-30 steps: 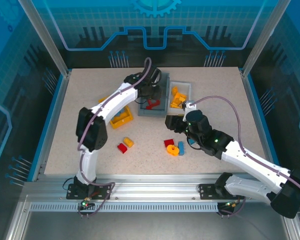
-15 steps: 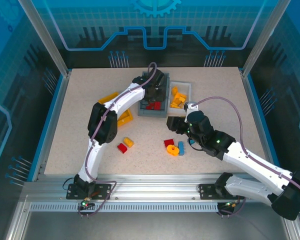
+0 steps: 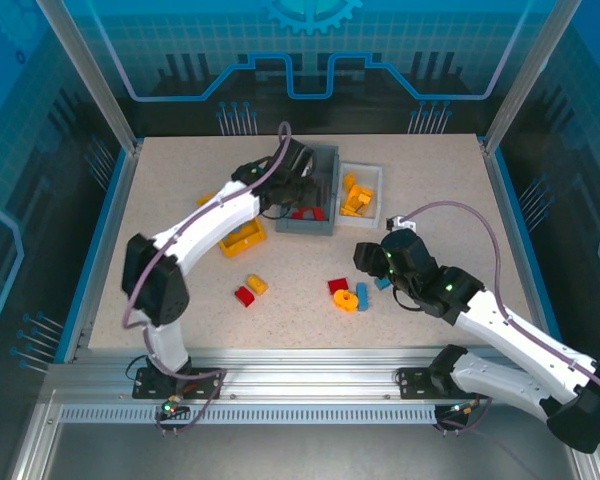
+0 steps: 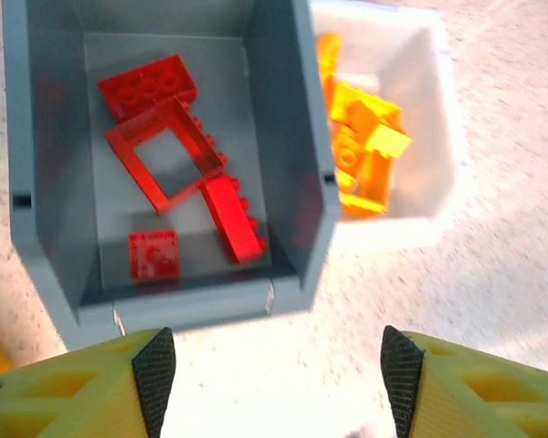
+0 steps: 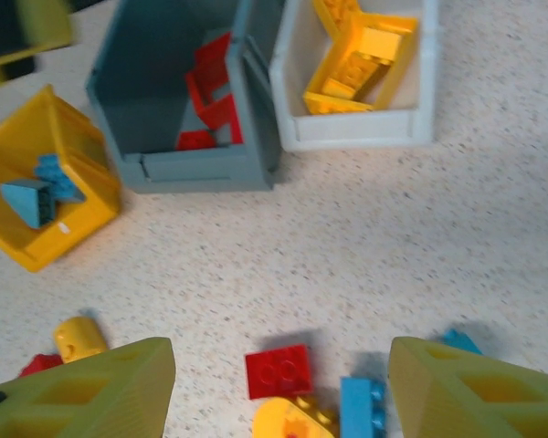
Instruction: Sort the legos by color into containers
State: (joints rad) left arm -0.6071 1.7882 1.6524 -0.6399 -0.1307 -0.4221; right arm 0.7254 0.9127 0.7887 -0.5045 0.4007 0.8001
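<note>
My left gripper [image 3: 285,200] [image 4: 274,383] hangs open and empty at the near end of the grey bin [image 3: 325,225] [image 4: 292,137], which holds several red legos [image 4: 164,151]. The white bin [image 3: 372,180] [image 4: 429,119] next to it holds yellow legos [image 4: 361,146]. The yellow bin [image 3: 242,238] [image 5: 73,214] holds blue legos [image 5: 36,192]. My right gripper [image 3: 365,258] [image 5: 279,401] is open above a loose cluster on the table: a red lego [image 3: 337,287] [image 5: 279,371], a yellow one [image 3: 348,299] [image 5: 288,422] and a blue one [image 3: 362,295] [image 5: 361,406].
Further left on the table lie a yellow rounded lego [image 3: 256,284] [image 5: 78,338] and a red one [image 3: 244,296]. Another small blue piece [image 3: 382,284] [image 5: 461,340] lies right of the cluster. The three bins stand close together at the back middle.
My left gripper has opened and drawn back from over the grey bin toward its near left side. My right gripper has shifted a little to the right, staying open.
</note>
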